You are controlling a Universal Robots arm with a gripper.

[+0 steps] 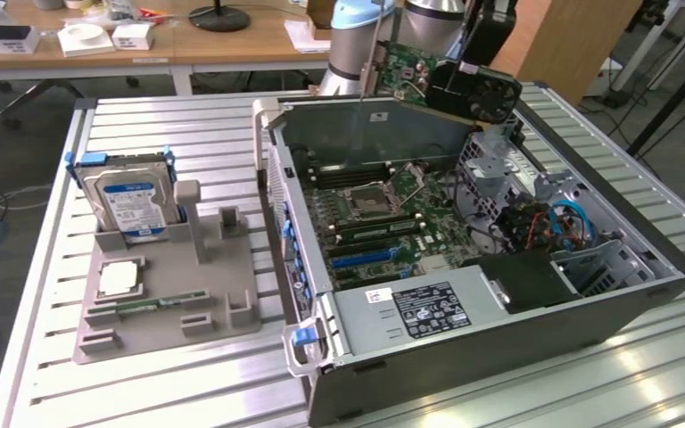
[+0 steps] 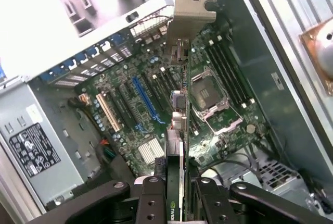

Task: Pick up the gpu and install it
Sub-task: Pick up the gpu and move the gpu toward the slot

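Pincer (image 2: 176,199) clamping gpu (image 2: 177,120), edge-on, clear above motherboard (image 2: 130,96)

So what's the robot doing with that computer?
The robot arm's fingers are clamped on a graphics card, holding it in the air above the open computer case. The card is not plugged into the motherboard yet. A hard drive stands on the grey tray beside the case.

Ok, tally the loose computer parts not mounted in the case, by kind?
Green-and-black graphics card, held in the gripper: 1
Silver hard drive with blue label: 1
Silver square processor chip: 1
Narrow green memory stick: 1
Total: 4
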